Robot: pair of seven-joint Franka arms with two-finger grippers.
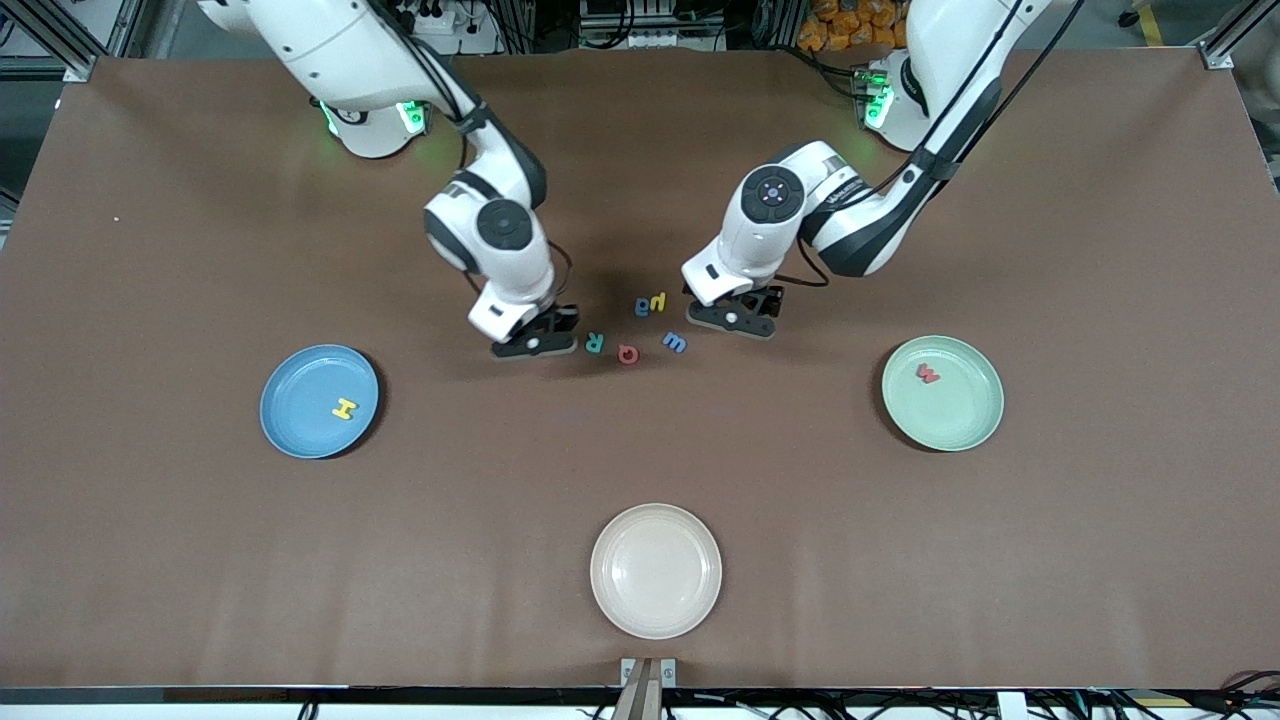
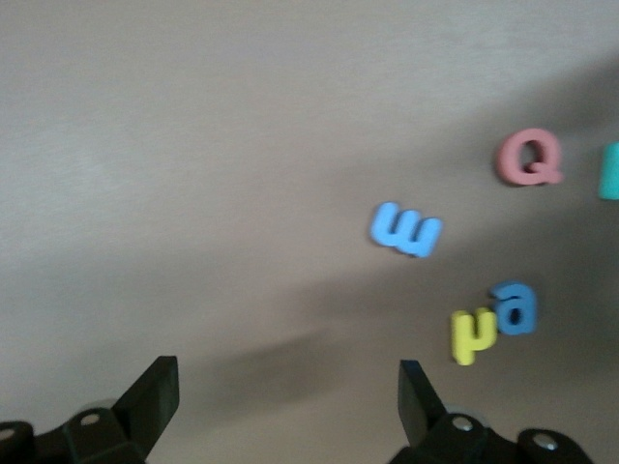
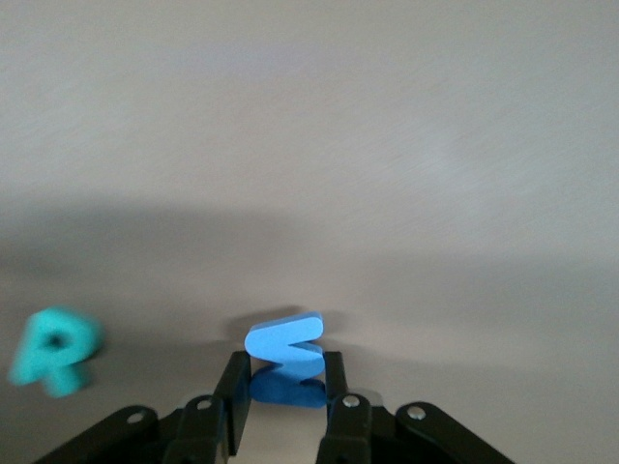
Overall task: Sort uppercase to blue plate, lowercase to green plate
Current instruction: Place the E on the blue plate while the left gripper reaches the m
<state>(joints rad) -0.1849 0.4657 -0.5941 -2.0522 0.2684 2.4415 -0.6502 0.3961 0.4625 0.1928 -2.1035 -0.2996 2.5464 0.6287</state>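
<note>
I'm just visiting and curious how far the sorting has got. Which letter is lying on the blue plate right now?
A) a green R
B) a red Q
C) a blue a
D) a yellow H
D: the yellow H lies on the blue plate, while the red Q, green R and blue a lie on the table between the two arms.

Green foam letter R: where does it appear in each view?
Front view: green foam letter R, between the right gripper and the red foam letter Q.
Left wrist view: the R, cut off at the edge, beside the Q.
Right wrist view: the R beside the right gripper.
Landmarks: Q, right gripper.
</note>
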